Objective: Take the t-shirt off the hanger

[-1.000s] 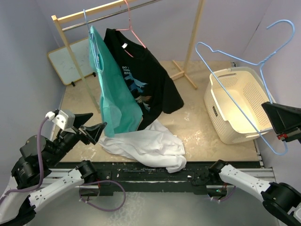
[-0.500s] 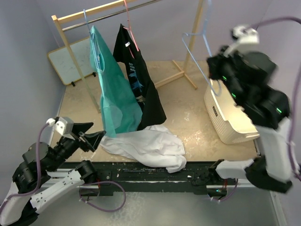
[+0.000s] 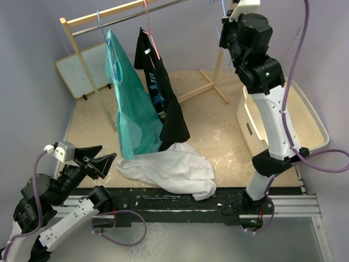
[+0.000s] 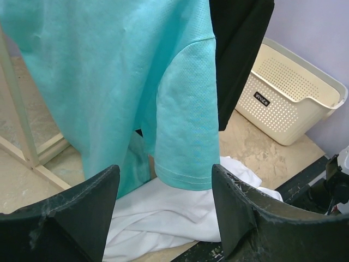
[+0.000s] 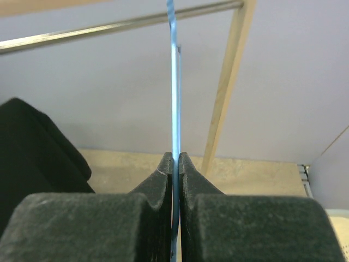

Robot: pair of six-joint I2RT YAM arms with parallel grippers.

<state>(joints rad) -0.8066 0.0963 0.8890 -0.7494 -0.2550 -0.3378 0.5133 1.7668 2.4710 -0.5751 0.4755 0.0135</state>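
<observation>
A white t-shirt [image 3: 169, 172] lies crumpled on the floor in front of the rack, off any hanger; it also shows in the left wrist view [image 4: 163, 218]. A teal t-shirt [image 3: 131, 109] and a black t-shirt [image 3: 163, 93] hang on hangers from the rail. My right gripper [image 5: 175, 158] is raised high by the rack's right post and is shut on a bare blue wire hanger [image 5: 174, 82], just below the rail [image 5: 109, 26]. My left gripper [image 3: 101, 158] is open and empty, low at the left, pointing at the teal shirt's sleeve [image 4: 188, 131].
A wooden clothes rack [image 3: 73, 49] spans the back, with its right post [image 3: 221, 60] beside my right arm. A cream laundry basket [image 3: 311, 125] stands at the right. A whiteboard [image 3: 82, 68] leans at the back left.
My right arm has swung from the far right, over the basket, up to the rack's rail with the blue hanger. The black shirt has turned edge-on. My left gripper has dropped back a little.
</observation>
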